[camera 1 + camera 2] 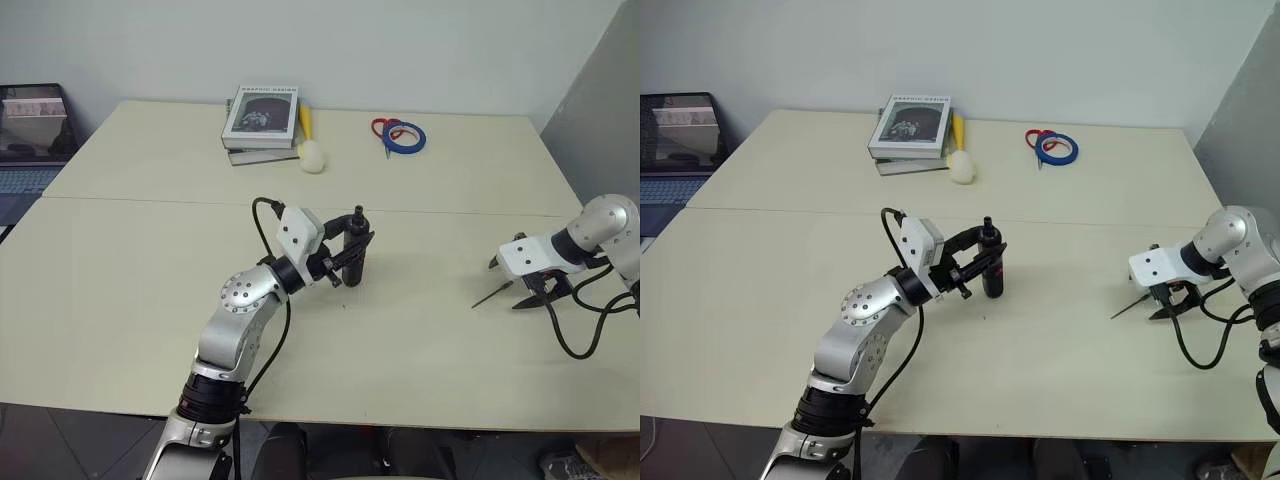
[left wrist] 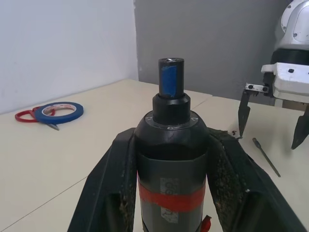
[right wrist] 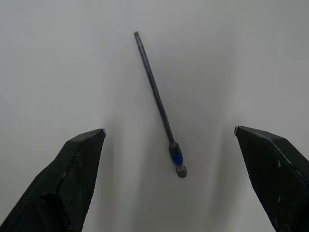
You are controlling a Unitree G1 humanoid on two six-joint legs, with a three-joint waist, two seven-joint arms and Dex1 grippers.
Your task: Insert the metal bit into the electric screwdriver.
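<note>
Black, scuffed fingers of the left claw (image 2: 169, 193) are clamped around the electric screwdriver (image 1: 356, 255), holding it upright over the middle of the worktop (image 1: 150, 250) with its socket end uppermost (a blue patch marks that collar in the left wrist view). The right claw (image 3: 169, 140) hangs spread wide, nothing between its fingers, pointing down at the metal bit (image 3: 159, 104), which lies flat and untouched on the worktop near the right edge. So the tool looks ready, while picking up the bit, carrying it across and seating it in the socket are all, I judge, yet to do. The right wrist view shows a blue band near the bit's thicker end; the head views add the books (image 1: 262, 122), tape roll (image 1: 404, 136) and laptop (image 1: 30, 150) farther back.
</note>
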